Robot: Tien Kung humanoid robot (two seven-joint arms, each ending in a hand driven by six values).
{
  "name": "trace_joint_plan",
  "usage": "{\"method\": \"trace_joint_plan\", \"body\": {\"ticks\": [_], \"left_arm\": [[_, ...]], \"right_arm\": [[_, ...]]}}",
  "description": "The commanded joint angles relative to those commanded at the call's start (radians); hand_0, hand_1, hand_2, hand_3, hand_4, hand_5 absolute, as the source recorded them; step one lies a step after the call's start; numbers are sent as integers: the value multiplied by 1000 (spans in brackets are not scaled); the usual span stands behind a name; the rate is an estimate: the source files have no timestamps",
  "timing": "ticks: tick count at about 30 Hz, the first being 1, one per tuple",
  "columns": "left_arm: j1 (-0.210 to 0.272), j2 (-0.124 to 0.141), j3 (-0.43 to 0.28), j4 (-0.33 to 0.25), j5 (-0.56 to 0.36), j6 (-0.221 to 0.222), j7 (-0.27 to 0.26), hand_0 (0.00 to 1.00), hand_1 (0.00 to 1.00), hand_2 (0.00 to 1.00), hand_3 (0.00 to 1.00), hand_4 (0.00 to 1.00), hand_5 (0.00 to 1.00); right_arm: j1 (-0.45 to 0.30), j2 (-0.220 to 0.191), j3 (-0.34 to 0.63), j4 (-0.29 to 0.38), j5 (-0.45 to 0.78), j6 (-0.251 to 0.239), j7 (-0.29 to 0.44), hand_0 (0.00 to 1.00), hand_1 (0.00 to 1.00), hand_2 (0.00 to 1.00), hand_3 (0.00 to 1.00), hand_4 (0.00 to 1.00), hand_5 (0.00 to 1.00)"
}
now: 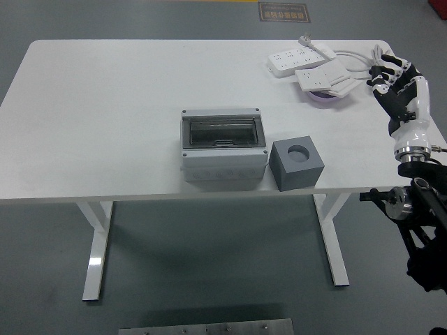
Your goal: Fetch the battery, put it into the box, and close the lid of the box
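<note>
While nothing is in hand yet, layout is simple: white table (pixel 105 125) carries everything. Grey box (pixel 223 145) sits mid-table toward the near edge, clear lid looks hinged up or ajar, can't tell for certain. Grey block (pixel 298 164) with a round hole on top stands just beside the box's right side. Far right corner: two white power strips (pixel 300 59) with cable, and a small purple dish (pixel 323 98) partly under a strip.

Right hand (pixel 397 87) hovers over the table's right edge, near the strips, fingers apart and holding nothing. Left hand not in view.

Battery: I can't pick it out. If anywhere, probably down in the block's hole, but the frame only shows a dark bore.

Handling guess: a cell would be rigid, smooth, fairly dense for its size, so slippery under hard fingertips. Best bet is a pinch on the exposed end across the diameter, pull straight up, don't tilt against the bore.
</note>
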Motion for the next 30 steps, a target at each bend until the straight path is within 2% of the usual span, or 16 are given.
{"method": "trace_joint_plan", "body": {"ticks": [22, 23, 30], "left_arm": [[0, 4, 5, -1, -8, 4, 0, 864, 914, 853, 867, 908, 899], [0, 5, 4, -1, -8, 4, 0, 864, 913, 853, 867, 908, 898], [-2, 4, 5, -1, -10, 4, 0, 864, 913, 853, 867, 909, 898]], "right_arm": [[23, -12, -26, 20, -14, -14, 3, 509, 563, 524, 552, 604, 92], [24, -13, -27, 21, -14, -14, 3, 544, 579, 526, 542, 578, 50], [23, -16, -26, 27, -18, -21, 2, 549, 587, 527, 540, 579, 47]]}}
